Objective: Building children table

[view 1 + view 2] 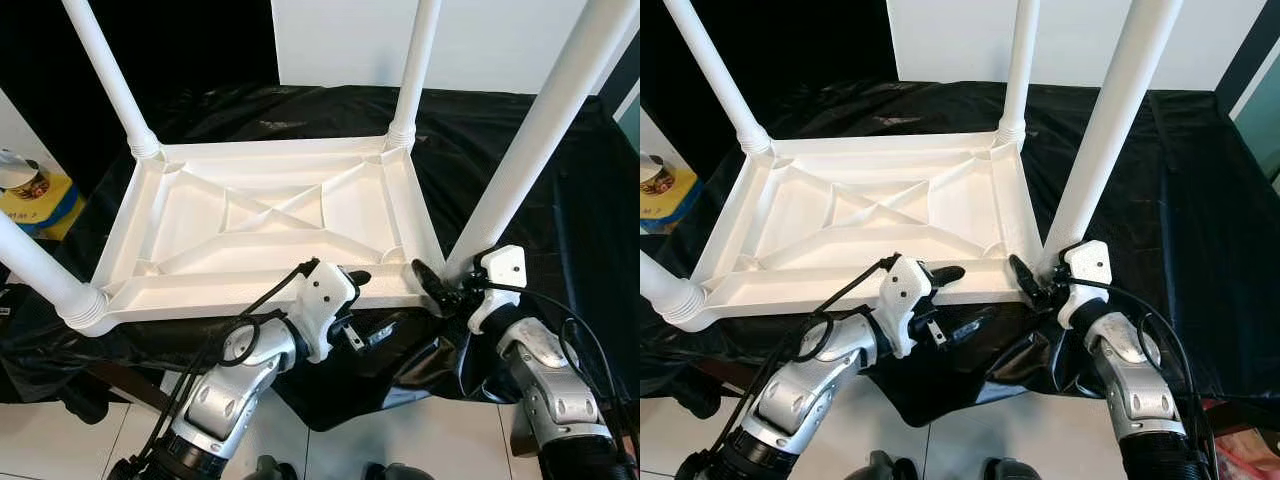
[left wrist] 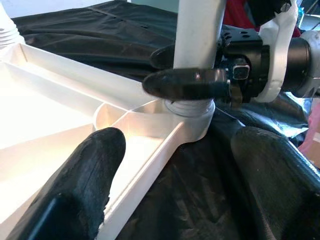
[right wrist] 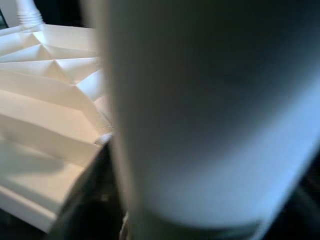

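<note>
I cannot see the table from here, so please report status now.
Right gripper shut on near-right leg at its base. Left gripper open over tabletop rim. Tabletop upside down on black sheet, four legs fitted.

2 silver arms, white wrists, black cables, black pincers.

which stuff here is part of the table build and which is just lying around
Part of the job:
- white tabletop, upside down
- near right leg, right gripper shut around its base
- three other legs, all upright in their corners
- left gripper, open over the near rim

Lying about:
- black sheet
- yellow container
</note>
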### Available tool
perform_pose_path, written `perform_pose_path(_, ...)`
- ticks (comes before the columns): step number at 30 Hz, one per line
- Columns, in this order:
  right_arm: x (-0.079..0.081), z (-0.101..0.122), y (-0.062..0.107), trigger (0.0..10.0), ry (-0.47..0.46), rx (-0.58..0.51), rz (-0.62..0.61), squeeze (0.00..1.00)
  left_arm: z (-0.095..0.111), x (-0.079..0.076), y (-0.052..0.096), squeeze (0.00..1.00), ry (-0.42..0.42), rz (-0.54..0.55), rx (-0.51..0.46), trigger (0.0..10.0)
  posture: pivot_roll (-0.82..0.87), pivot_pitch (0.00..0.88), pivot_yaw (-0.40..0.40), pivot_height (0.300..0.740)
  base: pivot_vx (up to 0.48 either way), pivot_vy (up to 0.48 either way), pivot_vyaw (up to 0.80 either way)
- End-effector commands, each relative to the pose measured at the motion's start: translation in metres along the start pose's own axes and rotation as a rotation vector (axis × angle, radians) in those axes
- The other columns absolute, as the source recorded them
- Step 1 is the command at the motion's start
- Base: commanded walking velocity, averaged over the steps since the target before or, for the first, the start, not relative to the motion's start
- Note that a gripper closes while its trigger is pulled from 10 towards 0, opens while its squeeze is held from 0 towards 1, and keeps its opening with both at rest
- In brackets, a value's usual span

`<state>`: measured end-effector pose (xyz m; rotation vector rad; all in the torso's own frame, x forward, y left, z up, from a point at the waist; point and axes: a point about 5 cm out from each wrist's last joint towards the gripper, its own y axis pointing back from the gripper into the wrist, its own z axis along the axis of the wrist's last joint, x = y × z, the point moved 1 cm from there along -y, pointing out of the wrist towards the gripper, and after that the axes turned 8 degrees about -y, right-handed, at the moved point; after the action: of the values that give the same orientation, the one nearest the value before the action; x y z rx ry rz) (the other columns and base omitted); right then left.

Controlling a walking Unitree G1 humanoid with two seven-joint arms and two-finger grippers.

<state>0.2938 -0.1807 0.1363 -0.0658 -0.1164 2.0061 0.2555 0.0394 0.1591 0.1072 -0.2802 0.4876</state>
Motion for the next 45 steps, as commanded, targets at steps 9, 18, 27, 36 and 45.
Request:
perform_pose_path(9,-0.001,-0.017,0.008,10.0,-0.032,0.064,-0.073,0.0,0.001,-0.002,0.003,0.0,-0.014,-0.005,0.011,10.0,-0.05,0.151,0.018,0.74,0.0,0.0,0.0)
perform_pose_path(18,0.0,-0.022,0.011,10.0,-0.049,0.061,-0.26,0.0,0.001,-0.002,0.003,0.0,-0.01,0.004,0.011,10.0,-0.04,0.155,0.005,0.74,0.0,0.0,0.0)
perform_pose_path(27,0.011,-0.032,0.02,10.0,-0.087,0.084,-0.538,0.0,0.0,-0.003,0.004,0.0,-0.005,0.019,0.014,10.0,-0.03,0.157,-0.001,0.74,0.0,0.0,0.0)
perform_pose_path(36,0.025,-0.035,0.022,10.0,-0.106,0.087,-0.654,0.0,0.0,-0.004,0.003,0.0,-0.001,0.02,0.009,10.0,-0.04,0.157,-0.003,0.74,0.0,0.0,0.0)
perform_pose_path(45,0.026,-0.021,0.019,10.0,-0.108,0.018,-0.636,0.0,0.002,-0.003,0.0,0.0,-0.004,0.011,-0.001,10.0,-0.06,0.15,0.002,0.74,0.0,0.0,0.0)
